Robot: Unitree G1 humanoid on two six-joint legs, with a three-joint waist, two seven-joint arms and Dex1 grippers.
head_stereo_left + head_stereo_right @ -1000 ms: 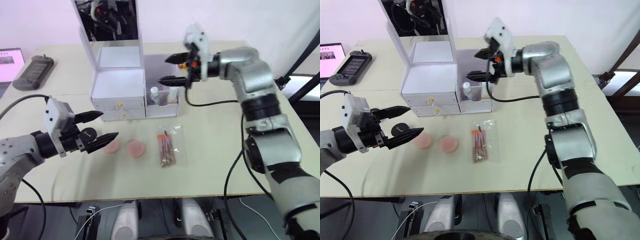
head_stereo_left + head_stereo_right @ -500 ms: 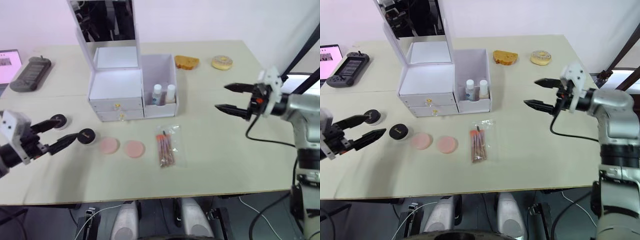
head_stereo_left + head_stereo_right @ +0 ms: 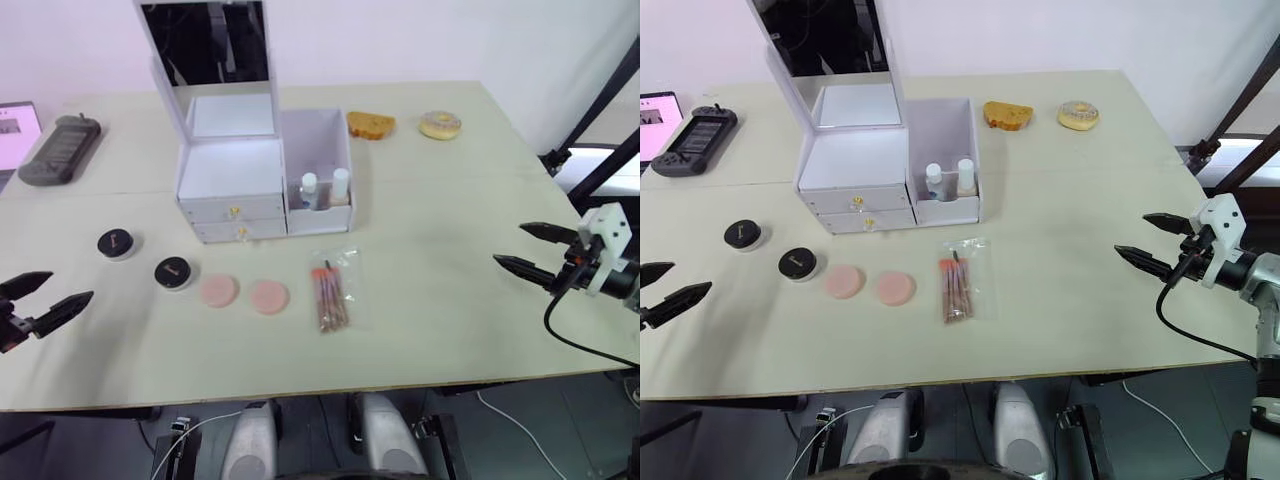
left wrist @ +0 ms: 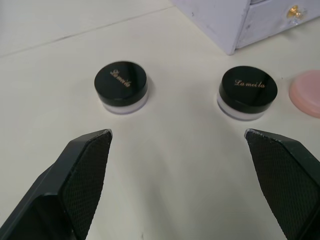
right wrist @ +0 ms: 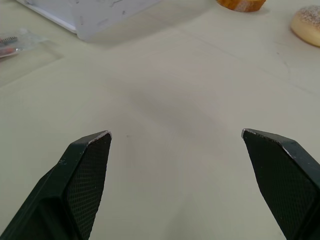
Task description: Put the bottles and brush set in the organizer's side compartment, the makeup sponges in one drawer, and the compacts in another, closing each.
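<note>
The white organizer [image 3: 232, 170] stands at the back of the table with its mirror lid up and both drawers shut. Two bottles [image 3: 310, 190] stand in its side compartment [image 3: 318, 140]. The brush set [image 3: 332, 290], in a clear bag, lies in front of it. Left of the bag lie two pink sponges [image 3: 218, 291] [image 3: 270, 297], then two black-lidded compacts [image 4: 121, 85] [image 4: 248, 92]. My left gripper [image 3: 70, 286] hovers open at the table's left edge, short of the compacts. My right gripper [image 3: 508, 244] is open over bare table at the far right, holding nothing.
A slice of bread [image 3: 370, 124] and a donut [image 3: 441, 125] lie at the back right. A grey game controller [image 3: 62, 148] and a screen [image 3: 18, 125] sit at the back left. The table's front edge runs close below the sponges and brush set.
My right gripper has drawn back from the organizer's side compartment to the table's right side. My left gripper has pulled away from the compacts and sponges to the left edge. Both stayed open.
</note>
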